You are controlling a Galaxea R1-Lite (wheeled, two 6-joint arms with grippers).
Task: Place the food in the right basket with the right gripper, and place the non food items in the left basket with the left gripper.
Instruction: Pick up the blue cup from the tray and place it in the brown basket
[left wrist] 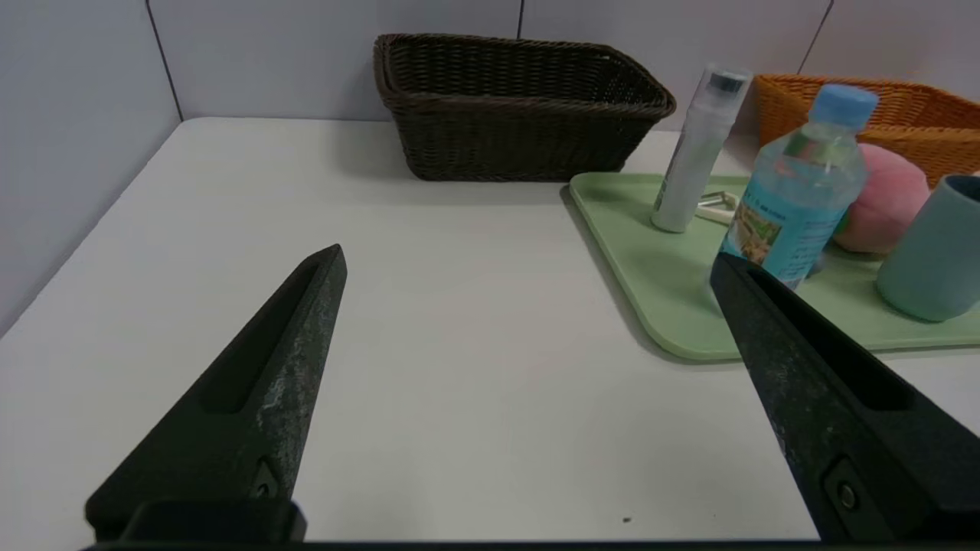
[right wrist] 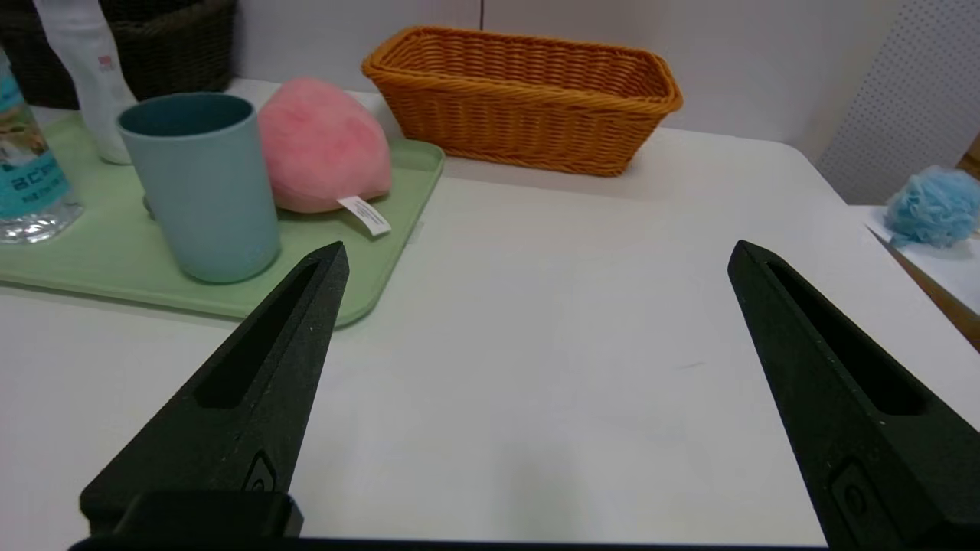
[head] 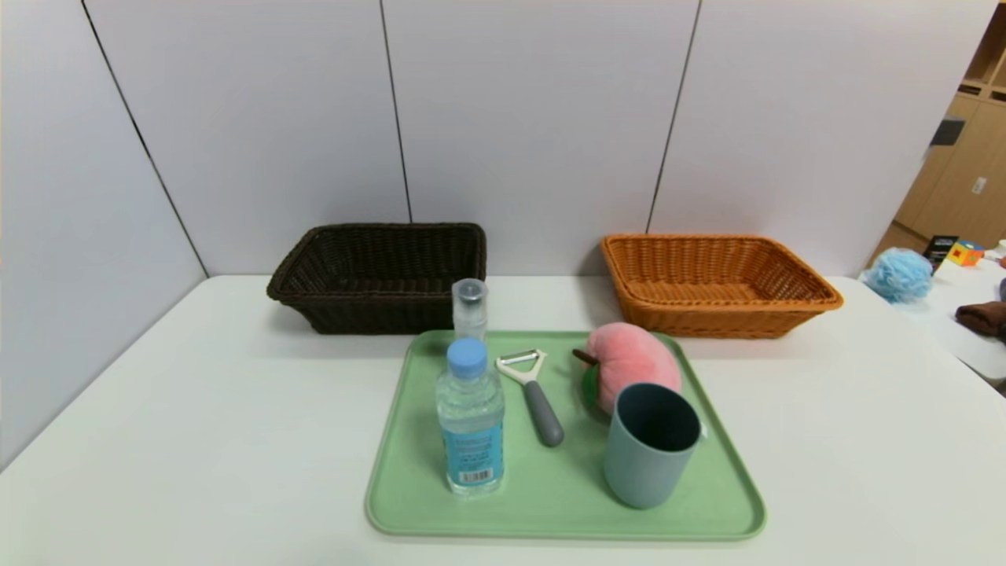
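Note:
On a green tray (head: 550, 503) stand a water bottle (head: 470, 420) with a blue cap, a slim clear bottle (head: 470, 309), a blue-grey cup (head: 651, 444), a pink plush peach (head: 629, 362) and a grey-handled peeler (head: 533, 391). The dark left basket (head: 381, 275) and the orange right basket (head: 715, 283) sit behind the tray, both empty. My left gripper (left wrist: 528, 260) hangs open over bare table left of the tray. My right gripper (right wrist: 536, 256) hangs open over bare table right of the tray. Neither arm shows in the head view.
The white table (head: 196, 409) is walled by grey panels at the back and left. A second table at the far right carries a blue fluffy ball (head: 898, 274), a small colourful box (head: 965, 253) and a brown cloth (head: 982, 317).

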